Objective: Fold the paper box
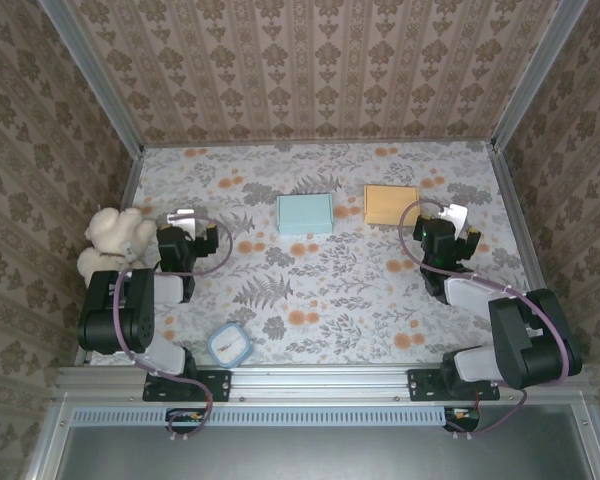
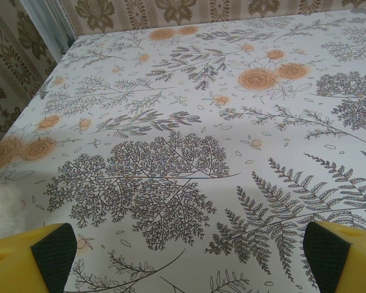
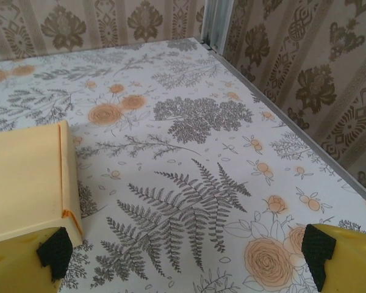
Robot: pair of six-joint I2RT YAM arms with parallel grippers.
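Two paper boxes lie toward the back of the table (image 1: 330, 300), side by side w/ a gap between them. The blue paper box (image 1: 305, 214) is about mid-table, pale blue, squarish, lying flat w/ its top closed and its edges looking crisp. The orange paper box (image 1: 391, 204) is to its right, pale yellow-orange and about the same shape. In the right wrist view the orange paper box (image 3: 24, 177) has a smooth, flat top w/ a straight crease running just inside its right edge. Its side wall drops to the cloth, and there's a brighter orange spot at the near corner.

The right gripper (image 1: 452, 216) sits just right of the orange box, near its front corner. In its own cam the right gripper (image 3: 188, 253) is spread wide, nothing between the fingers (image 3: 320, 250). The left-side pad is right up against the box's near corner; can't tell if it's touching.

The left gripper (image 1: 185, 218) is well left of the blue box, over bare floral cloth. In its wrist cam the left gripper (image 2: 186, 259) is also spread wide, w/ its yellow fingers (image 2: 49, 256) at the two bottom corners and only cloth in between.

A white plush toy (image 1: 115, 238) sits at the left edge beside the left arm, and a bit of its fur (image 2: 0, 213) shows in the left cam. A small blue-rimmed dish (image 1: 229, 344) lies near the front edge, between the arm bases but closer to the left one.
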